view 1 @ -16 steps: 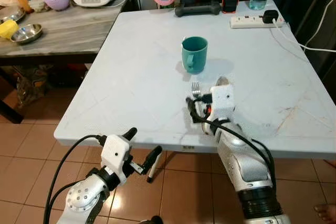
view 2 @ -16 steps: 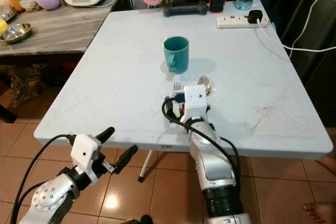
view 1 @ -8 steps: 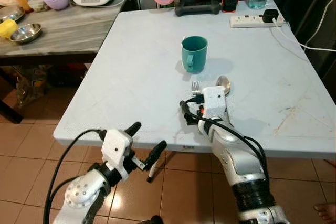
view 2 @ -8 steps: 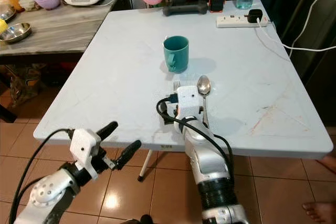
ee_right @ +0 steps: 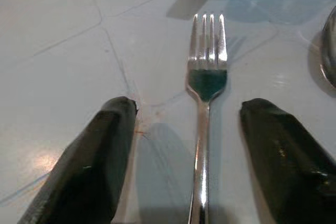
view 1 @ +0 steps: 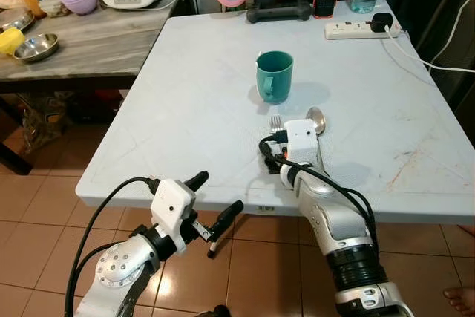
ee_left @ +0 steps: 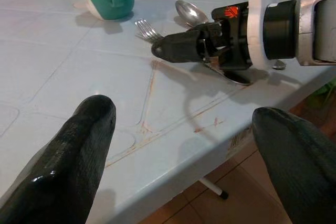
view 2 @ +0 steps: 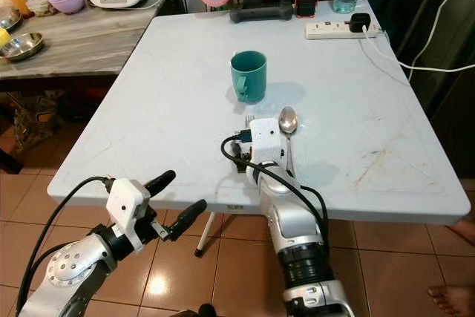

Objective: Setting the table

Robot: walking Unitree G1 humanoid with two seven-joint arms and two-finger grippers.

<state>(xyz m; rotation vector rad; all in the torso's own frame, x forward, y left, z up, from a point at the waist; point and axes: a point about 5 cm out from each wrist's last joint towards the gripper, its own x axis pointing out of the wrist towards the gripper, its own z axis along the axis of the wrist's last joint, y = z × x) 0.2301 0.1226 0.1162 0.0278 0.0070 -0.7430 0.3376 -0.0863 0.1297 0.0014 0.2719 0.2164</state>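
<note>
Shiny steel fork flat on white table, tines toward teal mug, spoon beside. Right gripper spread, straddling handle. Left gripper spread, off table edge.

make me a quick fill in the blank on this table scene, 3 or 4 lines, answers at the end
1. The fork lies on the white table between the open fingers of the ____ gripper.
2. The fork's tines point toward the ____ mug.
3. Beside the fork, on the robot's right, lies a ____.
4. The left gripper hangs open off the table's near edge, holding ____.

Missing words: right; teal; spoon; nothing
</note>
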